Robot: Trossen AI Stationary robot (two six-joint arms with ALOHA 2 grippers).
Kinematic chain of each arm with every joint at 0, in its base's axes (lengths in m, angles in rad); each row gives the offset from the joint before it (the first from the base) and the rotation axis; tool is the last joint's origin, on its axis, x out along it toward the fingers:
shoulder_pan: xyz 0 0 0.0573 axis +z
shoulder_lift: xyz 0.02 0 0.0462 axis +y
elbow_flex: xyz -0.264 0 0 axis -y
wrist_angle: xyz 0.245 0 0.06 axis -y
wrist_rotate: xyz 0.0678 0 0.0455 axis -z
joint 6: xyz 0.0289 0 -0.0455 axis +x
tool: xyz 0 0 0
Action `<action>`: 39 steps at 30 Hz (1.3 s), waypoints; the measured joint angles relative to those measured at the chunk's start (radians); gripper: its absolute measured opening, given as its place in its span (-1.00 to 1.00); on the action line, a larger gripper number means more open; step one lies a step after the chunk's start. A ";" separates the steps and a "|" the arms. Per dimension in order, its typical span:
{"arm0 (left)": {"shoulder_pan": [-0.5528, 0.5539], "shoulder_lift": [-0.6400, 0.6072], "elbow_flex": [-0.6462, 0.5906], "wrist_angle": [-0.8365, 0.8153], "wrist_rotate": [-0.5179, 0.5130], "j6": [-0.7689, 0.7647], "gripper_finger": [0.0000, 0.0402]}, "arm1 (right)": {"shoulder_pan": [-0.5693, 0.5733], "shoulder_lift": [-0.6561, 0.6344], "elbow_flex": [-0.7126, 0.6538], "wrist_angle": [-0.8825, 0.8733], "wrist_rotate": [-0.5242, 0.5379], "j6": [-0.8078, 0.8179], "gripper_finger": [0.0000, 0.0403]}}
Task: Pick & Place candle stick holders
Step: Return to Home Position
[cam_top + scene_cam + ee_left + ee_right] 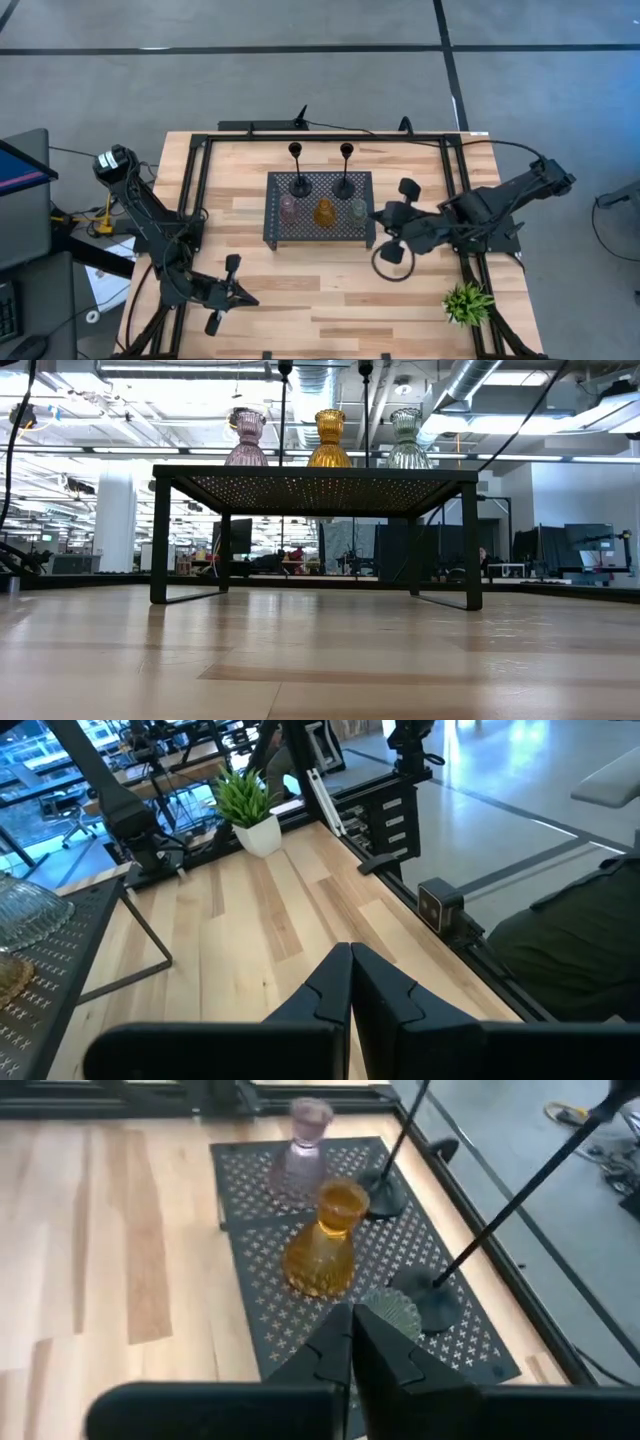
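Standing on the black perforated tray (pixel 312 233) are all five candle stick holders. The pink holder (pixel 289 208), amber holder (pixel 324 212) and green holder (pixel 359 209) form a row across its middle. One black stemmed holder (pixel 298 185) and its twin (pixel 344 187) stand along its far edge. The right claw (pixel 377 216) hangs just beside the tray's green-holder end, fingers pressed together, gripping nothing. The left claw (pixel 250 298) sits over the worktop (pixel 330 300), well apart from the tray, likewise closed and empty.
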 joint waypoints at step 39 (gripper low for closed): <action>0.000 0.002 -0.007 0.000 0.001 -0.090 -0.96 | -0.257 -0.508 -0.890 1.189 -0.817 -0.354 -1.00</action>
